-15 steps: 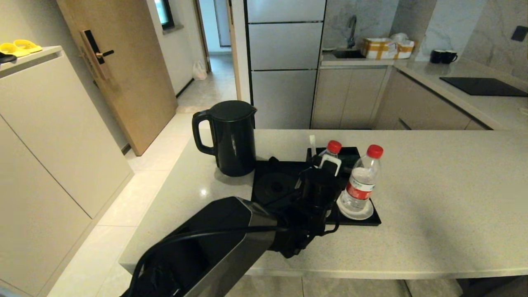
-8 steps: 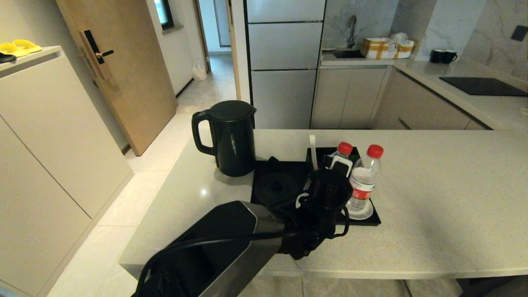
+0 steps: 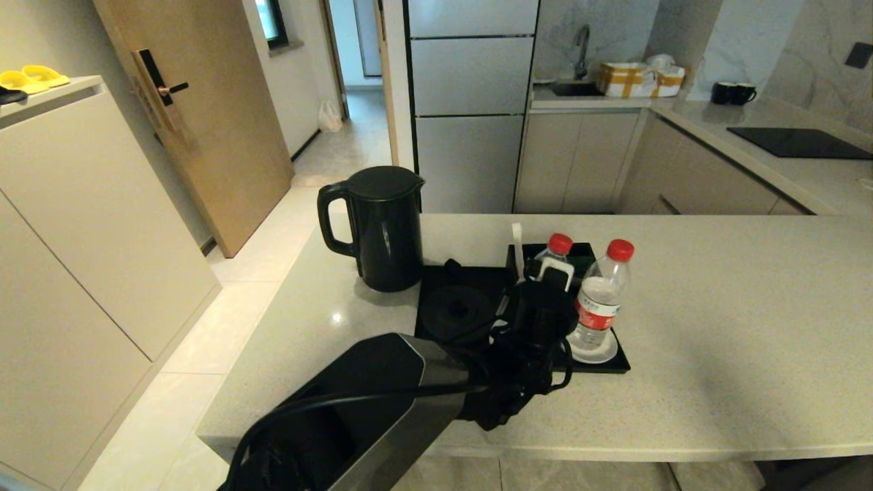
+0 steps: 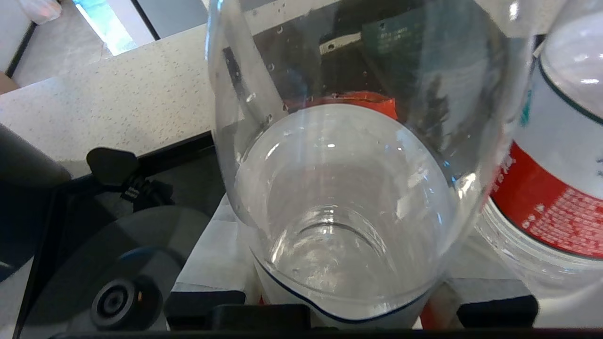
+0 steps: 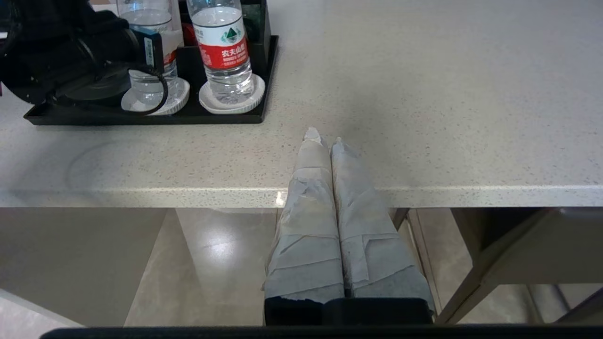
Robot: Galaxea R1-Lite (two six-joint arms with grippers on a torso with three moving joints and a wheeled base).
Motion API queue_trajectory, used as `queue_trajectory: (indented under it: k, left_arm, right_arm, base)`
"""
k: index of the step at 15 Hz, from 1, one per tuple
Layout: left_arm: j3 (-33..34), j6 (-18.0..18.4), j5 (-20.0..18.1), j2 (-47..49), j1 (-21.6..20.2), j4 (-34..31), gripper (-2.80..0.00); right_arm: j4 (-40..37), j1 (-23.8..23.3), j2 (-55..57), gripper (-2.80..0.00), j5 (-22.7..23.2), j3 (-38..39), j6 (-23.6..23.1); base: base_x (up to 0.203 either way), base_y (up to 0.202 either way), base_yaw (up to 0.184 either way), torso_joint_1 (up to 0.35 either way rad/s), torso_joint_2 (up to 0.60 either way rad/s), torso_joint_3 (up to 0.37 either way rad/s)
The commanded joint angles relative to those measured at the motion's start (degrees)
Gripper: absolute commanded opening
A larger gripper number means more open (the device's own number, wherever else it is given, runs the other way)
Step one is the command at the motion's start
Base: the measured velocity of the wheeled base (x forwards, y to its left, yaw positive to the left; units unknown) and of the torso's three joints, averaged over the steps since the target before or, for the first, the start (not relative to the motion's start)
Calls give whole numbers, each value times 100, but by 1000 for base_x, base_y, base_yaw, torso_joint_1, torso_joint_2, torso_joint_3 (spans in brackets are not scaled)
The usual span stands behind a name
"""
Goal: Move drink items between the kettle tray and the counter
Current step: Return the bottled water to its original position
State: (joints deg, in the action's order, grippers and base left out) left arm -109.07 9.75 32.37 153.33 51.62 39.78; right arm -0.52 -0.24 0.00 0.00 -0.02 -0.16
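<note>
The black kettle [image 3: 382,228] stands on the beige counter [image 3: 716,327], just left of the black kettle tray [image 3: 593,367], whose round base [image 3: 455,315] is bare. My left gripper [image 3: 545,283] is shut on a clear red-capped water bottle [image 3: 556,252] [image 4: 344,197] over the tray's left saucer [image 5: 155,101]; I cannot tell whether its base touches. A second bottle [image 3: 600,300] stands on the right saucer [image 3: 603,353]. My right gripper [image 5: 322,139] is shut and empty at the counter's front edge, right of the tray.
The kettle's plug [image 4: 110,162] lies on the tray beside the base. A sachet compartment [image 3: 580,256] sits at the tray's rear. The farther counter holds a black hob [image 3: 798,142], two black mugs [image 3: 733,93] and a cardboard box [image 3: 638,78].
My left gripper carried the held bottle rightward toward the second bottle, then back a little to the left. The kettle, the second bottle and the right arm stayed put.
</note>
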Motion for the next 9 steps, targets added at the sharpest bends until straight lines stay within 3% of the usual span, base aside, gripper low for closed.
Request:
queue_trajectory:
  k: [1, 9]
  left_arm:
    - [141, -8, 33, 48, -29, -14, -280]
    - [761, -87, 3, -134, -28, 187, -280]
  right_arm:
    - [0, -2, -9, -280, 0, 2, -2]
    - [0, 3, -9, -280, 8, -4, -2]
  base:
    - [0, 0, 0, 0, 0, 0]
    - [0, 0, 0, 0, 0, 0]
